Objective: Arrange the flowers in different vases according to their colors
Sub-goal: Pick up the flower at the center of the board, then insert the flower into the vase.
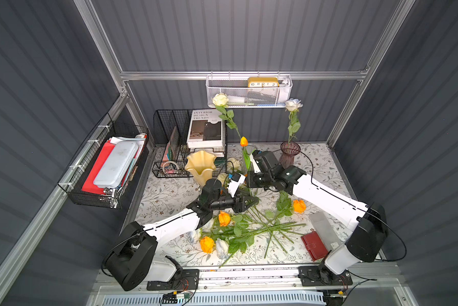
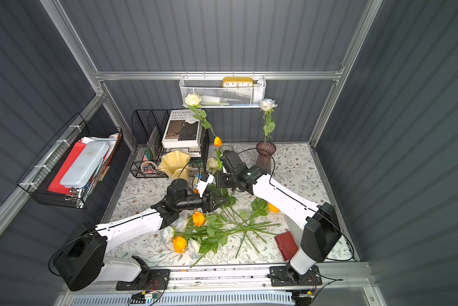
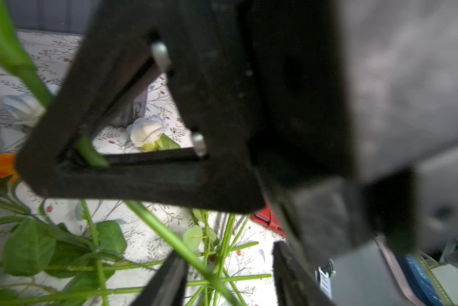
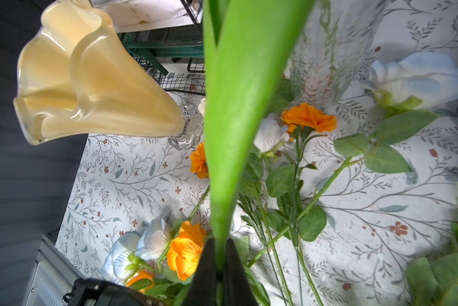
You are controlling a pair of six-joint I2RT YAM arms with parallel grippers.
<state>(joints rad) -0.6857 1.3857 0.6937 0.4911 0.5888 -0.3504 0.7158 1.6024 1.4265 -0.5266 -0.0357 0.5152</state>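
My right gripper (image 4: 218, 265) is shut on the green stem of an orange tulip (image 1: 243, 141), held upright beside the clear glass vase (image 1: 250, 150). My left gripper (image 3: 228, 254) hangs just below it with jaws apart, and the stem (image 3: 169, 233) passes between them. The pale yellow ruffled vase (image 1: 200, 165) stands to the left. The purple vase (image 1: 289, 156) holds a white rose (image 1: 292, 104). A cream rose (image 1: 220, 100) stands tall at the back. Several orange and white flowers (image 1: 236, 233) lie heaped on the tablecloth in front of both grippers.
A black wire rack with a book (image 1: 204, 129) stands behind the yellow vase. A red wallet (image 1: 314, 245) and a grey box (image 1: 323, 227) lie at the front right. A wire basket (image 1: 108, 169) hangs on the left wall, a white mesh basket (image 1: 249, 91) on the back rail.
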